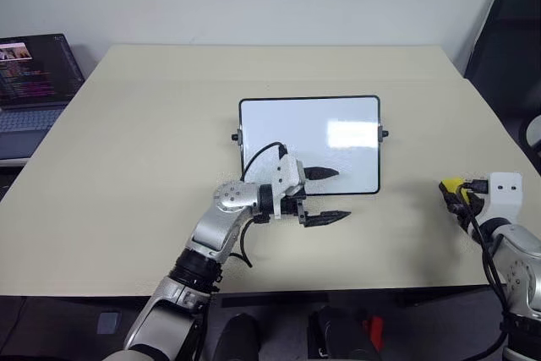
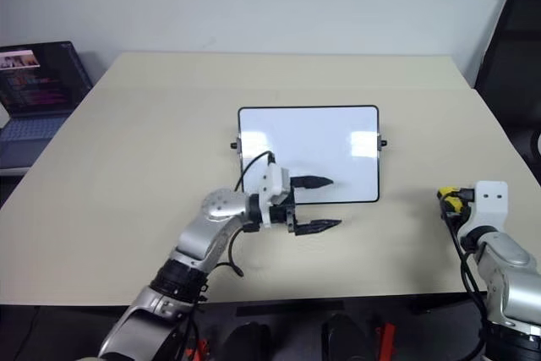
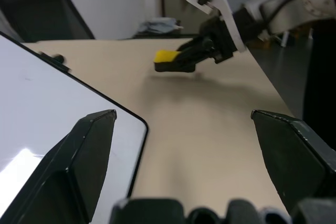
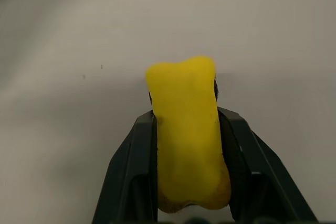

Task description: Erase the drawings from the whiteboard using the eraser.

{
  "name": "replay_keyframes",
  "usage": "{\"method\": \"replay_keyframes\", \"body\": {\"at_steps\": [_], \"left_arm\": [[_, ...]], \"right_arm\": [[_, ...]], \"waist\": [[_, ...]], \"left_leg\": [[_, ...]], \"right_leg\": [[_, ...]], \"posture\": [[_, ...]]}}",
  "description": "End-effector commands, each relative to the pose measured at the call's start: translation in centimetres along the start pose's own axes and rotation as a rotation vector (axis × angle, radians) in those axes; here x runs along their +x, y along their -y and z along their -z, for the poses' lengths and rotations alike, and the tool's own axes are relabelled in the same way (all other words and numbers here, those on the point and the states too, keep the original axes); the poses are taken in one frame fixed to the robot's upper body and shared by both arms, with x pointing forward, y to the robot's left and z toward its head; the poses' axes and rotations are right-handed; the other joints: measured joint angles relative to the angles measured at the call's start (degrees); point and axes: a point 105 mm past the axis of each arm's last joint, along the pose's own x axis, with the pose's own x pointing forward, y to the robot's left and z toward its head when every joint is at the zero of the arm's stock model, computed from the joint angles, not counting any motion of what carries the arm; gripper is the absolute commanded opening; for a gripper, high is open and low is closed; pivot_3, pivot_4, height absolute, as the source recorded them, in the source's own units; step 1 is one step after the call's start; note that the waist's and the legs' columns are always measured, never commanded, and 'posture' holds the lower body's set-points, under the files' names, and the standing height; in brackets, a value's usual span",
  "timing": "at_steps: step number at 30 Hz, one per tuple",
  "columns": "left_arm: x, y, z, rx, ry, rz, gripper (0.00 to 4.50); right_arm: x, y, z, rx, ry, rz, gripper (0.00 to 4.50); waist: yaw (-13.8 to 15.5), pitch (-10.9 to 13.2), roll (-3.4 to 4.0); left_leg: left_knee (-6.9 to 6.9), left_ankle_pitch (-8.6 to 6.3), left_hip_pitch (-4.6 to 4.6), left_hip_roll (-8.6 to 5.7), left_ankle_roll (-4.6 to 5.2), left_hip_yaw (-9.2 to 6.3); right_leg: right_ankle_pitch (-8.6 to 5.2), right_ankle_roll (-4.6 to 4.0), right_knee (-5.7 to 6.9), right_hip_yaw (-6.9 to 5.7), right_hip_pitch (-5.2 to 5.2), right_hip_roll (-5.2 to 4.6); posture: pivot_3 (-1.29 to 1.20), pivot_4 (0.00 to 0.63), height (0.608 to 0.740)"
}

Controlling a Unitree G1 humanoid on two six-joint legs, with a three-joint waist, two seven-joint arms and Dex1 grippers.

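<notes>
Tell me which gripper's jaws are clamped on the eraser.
The right gripper, off to the whiteboard's right, pinches the yellow eraser. The left gripper at the board's near edge is open and empty.

Head stereo pair looks forward and down from above the near table (image 1: 127,166) edge; both eyes share the whiteboard (image 1: 309,137), both arms, and a laptop (image 1: 34,73) at far left. Left wrist view sits low and close over the board's corner (image 3: 131,124), facing level across the table toward the right gripper (image 3: 184,60) with the eraser (image 3: 165,57). Right wrist view looks steeply down along its fingers (image 4: 131,171), very near the eraser and bare tabletop.
</notes>
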Motion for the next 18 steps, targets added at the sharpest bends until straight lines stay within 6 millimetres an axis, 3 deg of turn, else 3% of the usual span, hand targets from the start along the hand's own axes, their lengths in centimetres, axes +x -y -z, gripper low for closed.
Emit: {"method": "replay_keyframes", "body": {"at_steps": [1,15,18], "left_arm": [[0.6,0.3,-0.6,0.052,0.016,0.042,4.50],[-0.3,0.5,-0.3,0.042,-0.004,0.010,4.50],[-0.3,0.6,-0.3,0.039,-0.003,0.011,4.50]], "right_arm": [[-0.2,0.3,-0.7,0.022,0.025,0.019,1.22],[1.1,-0.5,-1.1,0.032,0.018,-0.027,1.22],[1.3,-0.5,-1.2,0.025,0.023,-0.027,2.12]], "waist": [[0.00,0.00,0.00],[0.01,0.00,0.01],[0.07,0.00,0.01]], "left_leg": [[-0.01,0.00,-0.01,0.00,0.00,0.00],[-0.01,0.00,-0.01,0.00,0.00,-0.01],[-0.01,0.00,-0.01,0.00,0.00,-0.02]], "right_leg": [[0.00,0.00,-0.01,0.00,0.00,0.00],[0.00,0.01,0.02,-0.01,0.00,-0.01],[0.00,0.01,0.02,-0.02,0.00,-0.01]], "posture": [[0.00,0.150,0.740],[0.00,0.150,0.740],[0.00,0.150,0.740]]}}
